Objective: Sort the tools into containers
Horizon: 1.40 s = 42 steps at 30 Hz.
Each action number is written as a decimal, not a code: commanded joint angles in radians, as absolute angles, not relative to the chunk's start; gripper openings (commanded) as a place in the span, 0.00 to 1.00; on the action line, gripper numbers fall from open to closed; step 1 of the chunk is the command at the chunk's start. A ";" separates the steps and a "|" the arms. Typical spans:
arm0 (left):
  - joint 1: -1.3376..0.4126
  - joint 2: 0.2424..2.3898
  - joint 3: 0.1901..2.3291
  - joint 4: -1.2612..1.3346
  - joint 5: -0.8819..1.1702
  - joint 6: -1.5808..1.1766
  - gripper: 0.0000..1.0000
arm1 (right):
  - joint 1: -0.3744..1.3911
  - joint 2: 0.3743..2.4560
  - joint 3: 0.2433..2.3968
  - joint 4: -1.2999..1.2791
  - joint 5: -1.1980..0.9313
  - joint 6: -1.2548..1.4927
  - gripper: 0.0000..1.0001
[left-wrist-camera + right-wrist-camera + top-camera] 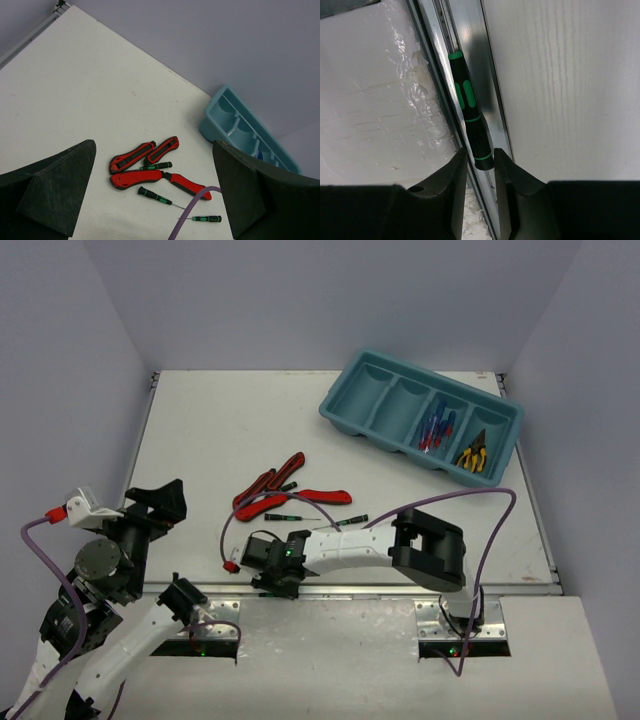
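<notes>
A white surface (pixel 200 430) sits inside pale purple walls. On the left, the left fingers (pixel 55 190) are wide apart and hold nothing. They hang over the near left part of the surface, with lots of bare room in front of them. Ahead of them and a bit to their right lie four red cutters (pixel 268 486) and three black-and-green screwdrivers (pixel 155 165). These are all close together, so picking one up could bump the others. Next come the right fingers (pixel 445 200), down low at the near edge of the surface. A fourth black-and-green screwdriver (pixel 469 115) lies in the metal groove (pixel 455 25) there, with its handle end right between these fingers. They are very close together around it, but I cannot tell if they squeeze it yet. The groove is tight, so I think lifting it out will be tricky. Far ahead and to the right of these fingers is the teal tray (pixel 345 382), near the back right corner. Its two right boxes hold the blue-and-red screwdrivers (pixel 436 429) and the yellow pliers (pixel 472 457). Its two left boxes are empty. So I think about half is done, with the cutters and green screwdrivers left.
</notes>
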<state>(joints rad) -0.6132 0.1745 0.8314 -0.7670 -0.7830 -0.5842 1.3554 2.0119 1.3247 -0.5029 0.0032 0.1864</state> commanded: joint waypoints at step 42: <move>-0.601 0.176 0.848 -0.740 -0.785 -0.574 1.00 | 0.945 1.670 1.313 -0.510 -0.057 0.297 0.00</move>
